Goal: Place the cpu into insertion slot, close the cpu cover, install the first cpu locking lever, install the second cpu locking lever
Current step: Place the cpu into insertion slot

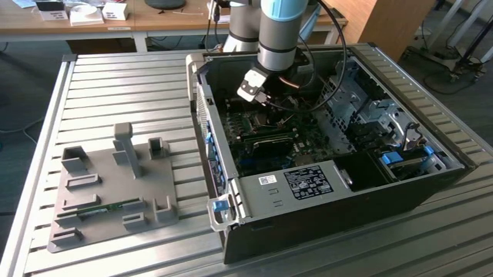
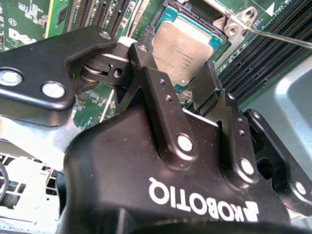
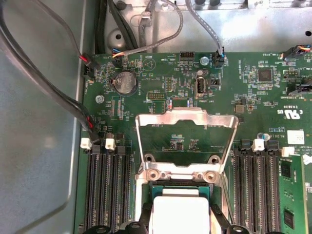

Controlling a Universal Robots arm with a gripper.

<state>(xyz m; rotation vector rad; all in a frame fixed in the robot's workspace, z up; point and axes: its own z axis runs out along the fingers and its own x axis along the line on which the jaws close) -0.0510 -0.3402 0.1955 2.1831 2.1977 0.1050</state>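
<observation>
Pinching the cpu (image 2: 187, 46) at the insertion slot (image 2: 168, 13) — step one of four in hand.

Exterior view: the gripper (image 1: 268, 112) is down inside the open computer case (image 1: 324, 219), over the part of the motherboard (image 1: 266, 144) where the slot lies. Second wrist view: the jaws are drawn in narrow on two opposite edges of the cpu, which sits square within the slot's frame — fully seated or a touch above, I can't tell. One locking lever (image 2: 278, 38) juts free from the slot's corner, unlatched. First wrist view: the cpu cover (image 3: 187, 116) stands swung up from its hinge at the slot's edge, board showing through its window, and memory slots (image 3: 105, 190) flank the slot on both sides. By my reckoning the placing is nearly done; the cover and both levers are left.
</observation>
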